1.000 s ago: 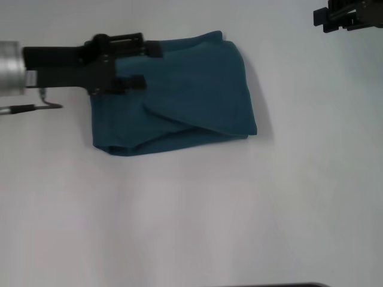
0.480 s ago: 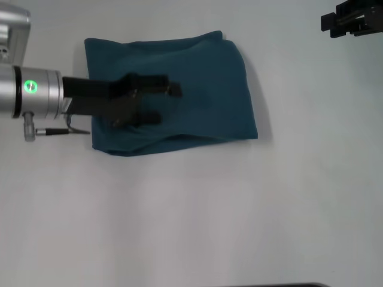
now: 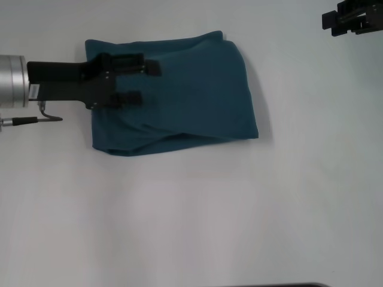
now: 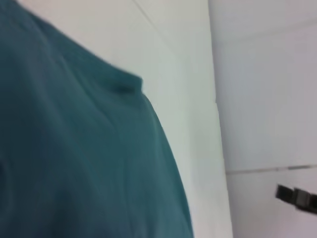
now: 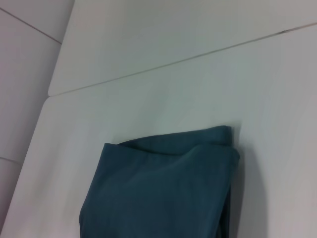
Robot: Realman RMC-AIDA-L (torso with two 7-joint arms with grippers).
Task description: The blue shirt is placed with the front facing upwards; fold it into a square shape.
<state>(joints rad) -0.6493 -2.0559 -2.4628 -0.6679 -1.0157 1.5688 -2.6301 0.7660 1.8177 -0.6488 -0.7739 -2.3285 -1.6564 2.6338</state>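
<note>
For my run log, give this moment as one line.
shirt: folded, flat on table | left gripper: open, over shirt's left edge | right gripper: parked far right

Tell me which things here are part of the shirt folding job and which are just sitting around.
Part of the job:
- blue shirt, folded into a rough rectangle
- left end effector, open over the shirt's left part

Not in use:
- right end effector, parked at the far right
- white table, otherwise bare

The left gripper (image 3: 142,82) reaches in level from the left, fingers parted (right gripper (image 3: 353,18) parked far right).
</note>
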